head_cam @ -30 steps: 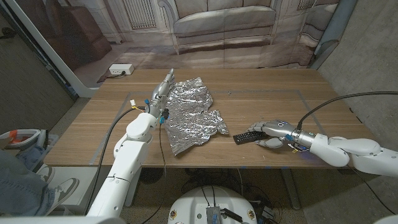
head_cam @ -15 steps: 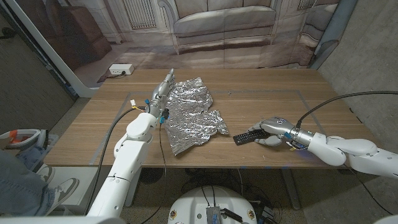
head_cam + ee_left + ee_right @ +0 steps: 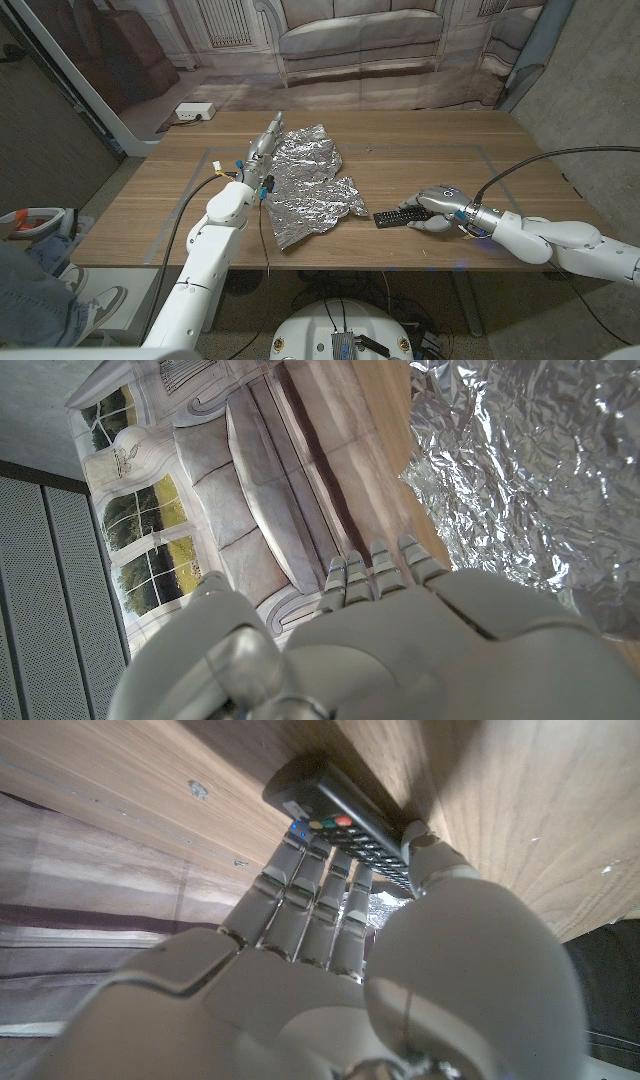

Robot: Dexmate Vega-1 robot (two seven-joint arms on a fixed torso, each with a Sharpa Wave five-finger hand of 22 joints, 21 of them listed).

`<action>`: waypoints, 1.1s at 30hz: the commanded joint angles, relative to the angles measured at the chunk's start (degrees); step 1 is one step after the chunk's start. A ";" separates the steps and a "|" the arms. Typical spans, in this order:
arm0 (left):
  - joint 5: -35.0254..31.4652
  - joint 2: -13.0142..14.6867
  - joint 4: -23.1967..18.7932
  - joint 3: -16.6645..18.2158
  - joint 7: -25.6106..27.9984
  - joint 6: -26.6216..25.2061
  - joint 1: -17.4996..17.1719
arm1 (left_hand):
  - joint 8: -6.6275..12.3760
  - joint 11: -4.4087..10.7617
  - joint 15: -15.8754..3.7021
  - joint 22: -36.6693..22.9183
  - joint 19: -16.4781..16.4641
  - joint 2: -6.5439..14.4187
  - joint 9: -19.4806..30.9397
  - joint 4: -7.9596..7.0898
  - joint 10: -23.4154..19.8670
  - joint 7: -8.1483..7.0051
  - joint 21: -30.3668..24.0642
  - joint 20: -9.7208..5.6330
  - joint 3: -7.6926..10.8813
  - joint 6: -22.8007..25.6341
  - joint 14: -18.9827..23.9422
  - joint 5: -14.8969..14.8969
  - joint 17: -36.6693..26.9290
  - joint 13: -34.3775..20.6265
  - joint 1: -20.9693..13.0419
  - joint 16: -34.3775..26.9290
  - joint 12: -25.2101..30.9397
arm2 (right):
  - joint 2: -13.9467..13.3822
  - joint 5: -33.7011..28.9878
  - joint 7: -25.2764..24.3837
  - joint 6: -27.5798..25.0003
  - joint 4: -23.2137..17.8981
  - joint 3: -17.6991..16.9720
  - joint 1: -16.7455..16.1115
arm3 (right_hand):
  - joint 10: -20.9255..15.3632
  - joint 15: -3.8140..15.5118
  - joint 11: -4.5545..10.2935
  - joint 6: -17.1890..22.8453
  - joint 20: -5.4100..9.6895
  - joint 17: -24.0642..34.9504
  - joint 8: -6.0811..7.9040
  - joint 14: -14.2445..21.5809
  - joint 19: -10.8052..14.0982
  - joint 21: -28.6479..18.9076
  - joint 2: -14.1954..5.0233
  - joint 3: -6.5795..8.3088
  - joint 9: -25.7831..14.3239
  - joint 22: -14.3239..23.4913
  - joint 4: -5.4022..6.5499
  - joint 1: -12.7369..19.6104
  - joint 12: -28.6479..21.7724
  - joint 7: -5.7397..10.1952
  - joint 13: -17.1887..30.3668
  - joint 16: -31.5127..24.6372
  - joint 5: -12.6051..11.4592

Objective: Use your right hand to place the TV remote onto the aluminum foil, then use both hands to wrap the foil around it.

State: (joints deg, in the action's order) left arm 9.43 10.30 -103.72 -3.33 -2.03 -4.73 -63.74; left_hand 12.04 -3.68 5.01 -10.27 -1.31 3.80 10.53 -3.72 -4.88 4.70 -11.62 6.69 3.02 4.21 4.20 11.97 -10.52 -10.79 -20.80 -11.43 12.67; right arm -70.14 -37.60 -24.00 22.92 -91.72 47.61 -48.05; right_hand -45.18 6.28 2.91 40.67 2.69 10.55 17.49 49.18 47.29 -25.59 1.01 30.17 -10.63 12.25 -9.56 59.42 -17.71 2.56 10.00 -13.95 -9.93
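A crumpled sheet of aluminum foil (image 3: 305, 185) lies on the wooden table (image 3: 420, 150), left of the middle. The black TV remote (image 3: 393, 215) is just right of the foil's right edge, low over the table, gripped at its right end by my right hand (image 3: 437, 208). In the right wrist view the remote (image 3: 340, 815) lies across my fingers (image 3: 300, 895) with the thumb on its other side. My left hand (image 3: 262, 140) reaches out with straight fingers along the foil's far left edge, holding nothing. The foil (image 3: 530, 470) shows beside that hand (image 3: 400, 630) in the left wrist view.
The table's right half is bare wood, with the black cable (image 3: 530, 165) of my right arm hanging over it. A white power strip (image 3: 195, 112) lies on the table's back left corner. A person's leg and shoe (image 3: 40, 290) show at the lower left.
My right hand has closed on the remote. The left hand and the foil have stayed put.
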 commanded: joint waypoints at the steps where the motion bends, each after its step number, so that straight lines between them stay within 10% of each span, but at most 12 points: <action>1: 0.16 -0.31 0.72 -0.35 0.03 0.13 0.48 | -0.05 -0.08 0.05 -0.15 0.21 0.43 0.22 -0.06 -0.56 -0.01 -0.01 0.48 -0.45 0.46 0.21 -0.28 -0.23 -0.26 0.06 0.13 -0.29 | -1.52 -0.79 -4.33 1.02 -3.15 -1.98 0.03 | -5.15 6.76 4.72 11.59 9.63 0.21 0.50 0.53 2.83 -0.29 -5.27 -0.30 -0.70 0.18 0.19 5.96 0.08 5.13 0.33 -0.13 -0.07; 21: 0.61 -0.10 1.23 0.20 -0.57 -0.04 1.09 | -0.15 -0.13 0.10 -0.17 0.25 0.56 0.24 -0.11 -0.70 0.01 0.00 0.44 -0.57 0.63 0.28 -0.29 -0.24 -0.29 0.03 0.17 -0.37 | -4.34 0.00 -8.10 0.49 -8.93 -4.50 -0.44 | -4.68 6.64 4.68 11.07 9.63 0.17 -0.44 -0.31 1.88 -0.40 -5.22 -0.86 -0.77 0.18 0.45 5.94 0.96 4.91 0.33 0.97 -0.06; 33: -1.57 1.99 -2.32 -0.19 -1.17 -2.30 1.90 | -0.16 -0.20 0.20 -0.17 0.11 0.65 0.24 -0.12 -0.90 0.09 -0.06 0.41 -0.62 0.79 0.39 -0.29 -0.24 -0.30 -0.02 0.16 -0.36 | 0.35 1.62 -3.11 2.42 -9.70 -5.04 3.37 | -4.05 6.51 4.47 10.68 9.60 0.25 -1.17 -1.05 1.03 -0.40 -5.38 -1.36 -0.82 0.14 0.84 5.55 1.75 4.79 0.34 1.66 -0.03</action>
State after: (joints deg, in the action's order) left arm 9.65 10.86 -104.04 -3.18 -2.71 -5.72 -62.55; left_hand 12.04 -3.99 5.00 -10.26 -1.31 4.40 10.53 -3.72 -5.19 5.02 -11.62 6.67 2.54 4.52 4.19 11.97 -10.51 -10.79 -20.19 -11.43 12.67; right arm -73.09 -37.60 -30.61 24.31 -100.50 43.19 -47.13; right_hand -46.00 6.22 3.95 44.06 5.88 10.66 16.57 48.29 48.58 -25.64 1.36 29.14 -10.64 12.20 -8.86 59.77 -16.09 0.20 10.33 -12.61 -9.77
